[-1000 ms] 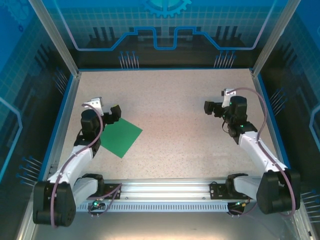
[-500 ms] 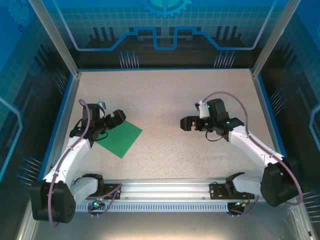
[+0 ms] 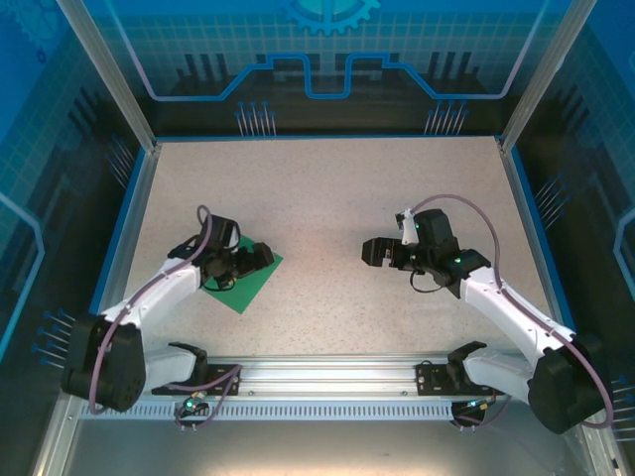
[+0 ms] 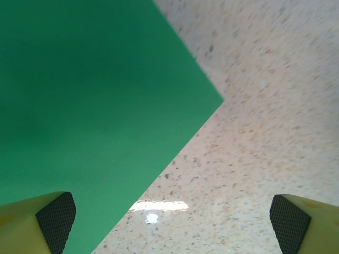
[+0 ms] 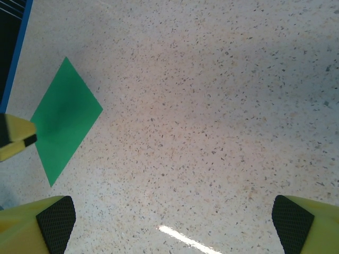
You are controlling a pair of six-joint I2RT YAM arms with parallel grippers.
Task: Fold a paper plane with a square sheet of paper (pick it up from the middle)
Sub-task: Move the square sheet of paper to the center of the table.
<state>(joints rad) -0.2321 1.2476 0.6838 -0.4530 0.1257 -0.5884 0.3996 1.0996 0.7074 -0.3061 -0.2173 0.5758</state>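
While the left arm leans low over the counter (image 3: 327, 188), we see the left fingers (image 3: 262, 256) spread wide above the sheet (image 3: 246, 290). The sheet lies flat on the left half of the counter, turned like a diamond, with one corner pointing right. From above we cannot tell whether the fingers touch the paper.

Through the left wrist camera, the sheet (image 4: 95, 106) covers the upper left, its corner sharp against the speckled counter (image 4: 275, 106). One dark pad (image 4: 55, 217) sits over the green and the other (image 4: 290, 219) over bare counter. The fingers therefore stand apart, with the sheet's edge running between them.

Moving right, we cross an open stretch of counter to the right fingers (image 3: 369, 251). These point left toward the middle, well apart from the sheet, and are also spread wide.

Through the right wrist camera, the pads (image 5: 55, 217) sit at the two bottom corners over speckled counter (image 5: 212, 106). The sheet (image 5: 66, 119) lies far off at the left, near the counter's blue edge (image 5: 13, 63). A yellow tip of the left fingers (image 5: 16, 138) shows just beside it.
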